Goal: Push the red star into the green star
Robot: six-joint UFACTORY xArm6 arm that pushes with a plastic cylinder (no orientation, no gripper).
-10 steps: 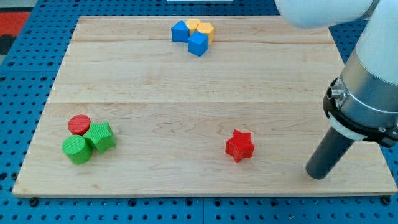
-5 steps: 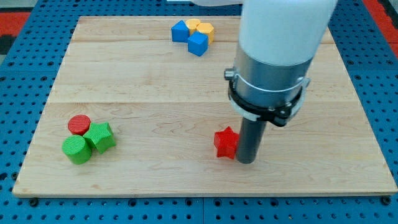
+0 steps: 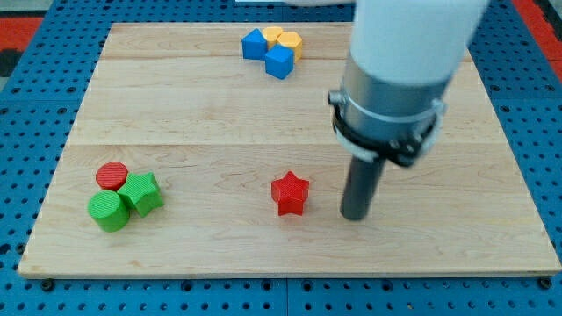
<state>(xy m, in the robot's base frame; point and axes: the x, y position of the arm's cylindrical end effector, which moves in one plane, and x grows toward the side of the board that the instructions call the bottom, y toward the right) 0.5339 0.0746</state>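
Observation:
The red star (image 3: 290, 193) lies on the wooden board, low and a little right of the middle. The green star (image 3: 141, 193) sits at the lower left, touching a red cylinder (image 3: 111, 175) and a green cylinder (image 3: 108, 211). My tip (image 3: 353, 215) rests on the board to the right of the red star, with a clear gap between them. The red star is far to the right of the green star.
Two blue blocks (image 3: 267, 52) and two yellow blocks (image 3: 286, 40) cluster at the view's top centre. The board's bottom edge (image 3: 281, 268) runs close below the red star and my tip. The arm's wide body hangs over the board's right half.
My tip swept left from the right edge, hit the red star and pushed it left. The star now sits further left, and my tip is apart from it.

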